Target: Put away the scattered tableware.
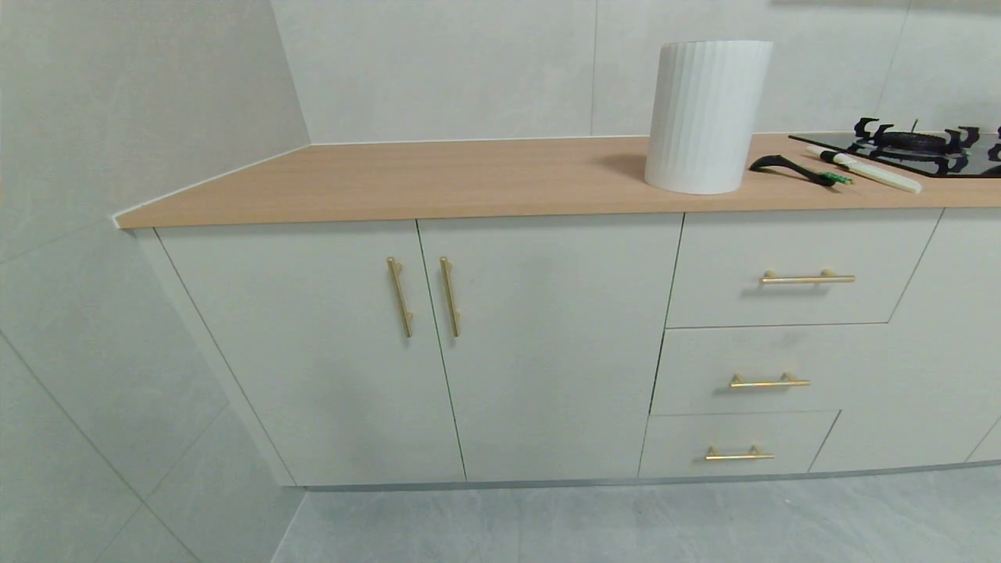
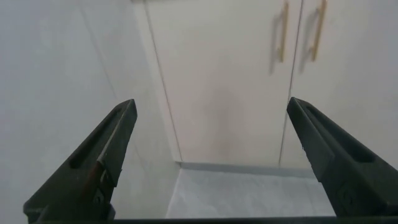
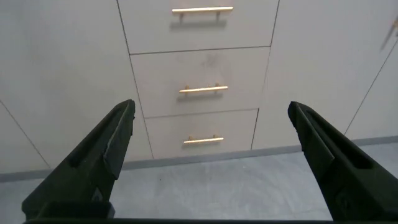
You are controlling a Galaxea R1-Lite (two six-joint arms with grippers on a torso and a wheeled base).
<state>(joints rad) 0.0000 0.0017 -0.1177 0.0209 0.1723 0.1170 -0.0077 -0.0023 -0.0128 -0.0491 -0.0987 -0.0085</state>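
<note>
On the wooden countertop (image 1: pixel 438 178) at the right lie a black ladle (image 1: pixel 791 169) and a white-handled knife (image 1: pixel 864 170), next to a tall white ribbed container (image 1: pixel 704 116). My left gripper (image 2: pixel 211 112) is open, held low in front of the double cabinet doors (image 2: pixel 249 74) with nothing between its fingers. My right gripper (image 3: pixel 211 112) is open too, low in front of the drawer stack (image 3: pixel 202 74), also holding nothing.
A black gas hob (image 1: pixel 919 148) sits at the far right of the counter. Below are two cabinet doors with gold handles (image 1: pixel 400 295) and three drawers (image 1: pixel 805 277). A tiled wall closes the left side. Grey floor (image 1: pixel 626 524) lies in front.
</note>
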